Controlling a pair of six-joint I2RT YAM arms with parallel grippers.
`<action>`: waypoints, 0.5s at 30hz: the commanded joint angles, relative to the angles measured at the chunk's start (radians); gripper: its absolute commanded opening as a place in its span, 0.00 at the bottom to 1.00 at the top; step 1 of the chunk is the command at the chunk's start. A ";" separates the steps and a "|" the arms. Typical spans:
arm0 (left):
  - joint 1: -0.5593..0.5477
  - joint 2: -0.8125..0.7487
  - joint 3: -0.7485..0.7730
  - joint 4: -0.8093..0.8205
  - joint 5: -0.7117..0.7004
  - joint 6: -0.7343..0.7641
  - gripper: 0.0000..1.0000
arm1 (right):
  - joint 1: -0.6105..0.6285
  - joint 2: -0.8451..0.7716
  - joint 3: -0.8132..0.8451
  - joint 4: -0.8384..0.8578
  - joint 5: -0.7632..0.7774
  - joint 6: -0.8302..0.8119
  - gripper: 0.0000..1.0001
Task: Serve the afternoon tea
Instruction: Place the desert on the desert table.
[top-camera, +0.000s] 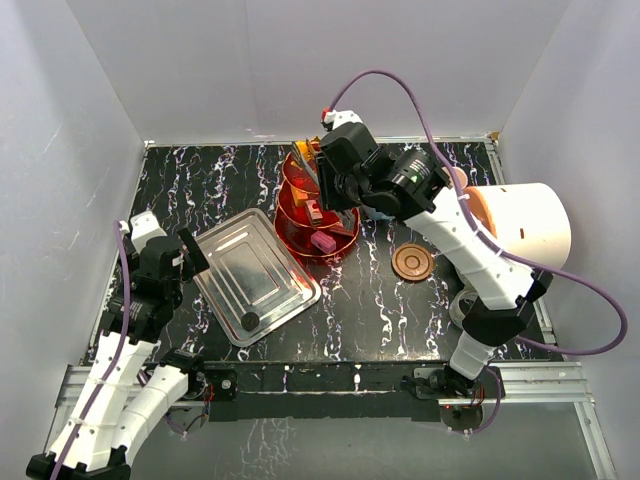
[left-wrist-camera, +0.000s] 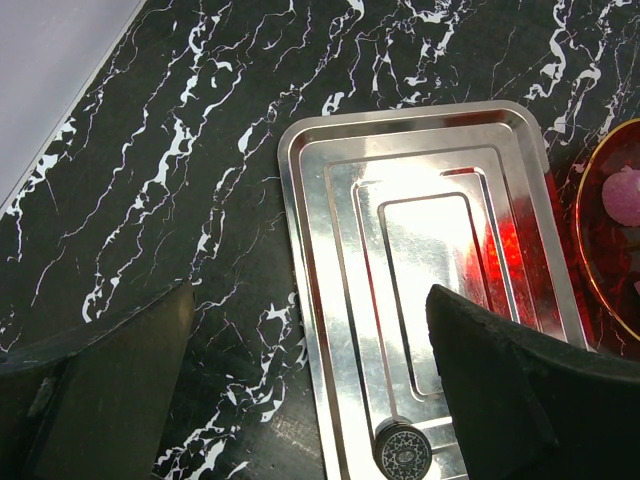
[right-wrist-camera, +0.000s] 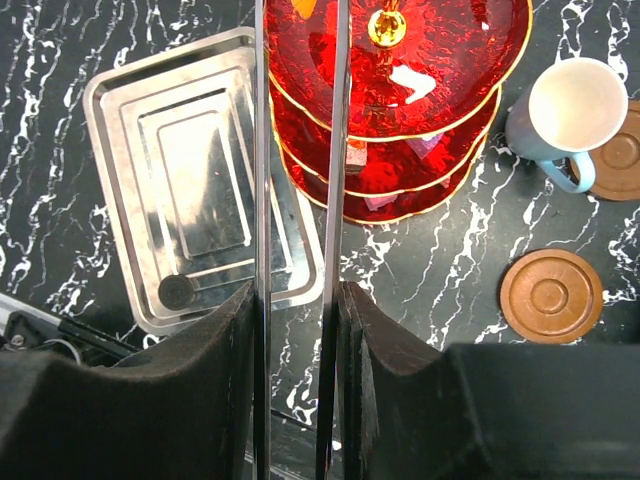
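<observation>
The translucent red three-tier stand (top-camera: 315, 215) with its gold rod (right-wrist-camera: 385, 25) stands mid-table; it also shows in the right wrist view (right-wrist-camera: 400, 60) and at the right edge of the left wrist view (left-wrist-camera: 610, 240). Small block sweets lie on its tiers, one of them pink (top-camera: 322, 241). My right gripper (top-camera: 330, 175) hovers above the stand, shut on silver metal tongs (right-wrist-camera: 262, 150) whose two arms point over the stand's left side. The blue cup (right-wrist-camera: 565, 110) sits beside one brown saucer (right-wrist-camera: 620, 150); the other saucer (top-camera: 412, 261) lies apart. My left gripper (top-camera: 190, 255) is open and empty.
The silver metal tray (top-camera: 262, 262) lies left of the stand with a small black round cap (left-wrist-camera: 402, 450) at its near end. The big white cylinder (top-camera: 525, 225) lies at the right. White walls enclose the black marble table.
</observation>
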 joint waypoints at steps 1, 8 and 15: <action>-0.003 -0.014 0.022 0.014 -0.008 0.011 0.99 | -0.018 0.018 0.003 0.031 0.012 -0.042 0.22; -0.003 -0.013 0.024 0.009 -0.015 0.007 0.99 | -0.023 0.071 0.002 0.018 -0.001 -0.071 0.25; -0.003 -0.015 0.023 0.007 -0.018 0.005 0.99 | -0.022 0.030 0.019 0.021 -0.025 -0.069 0.36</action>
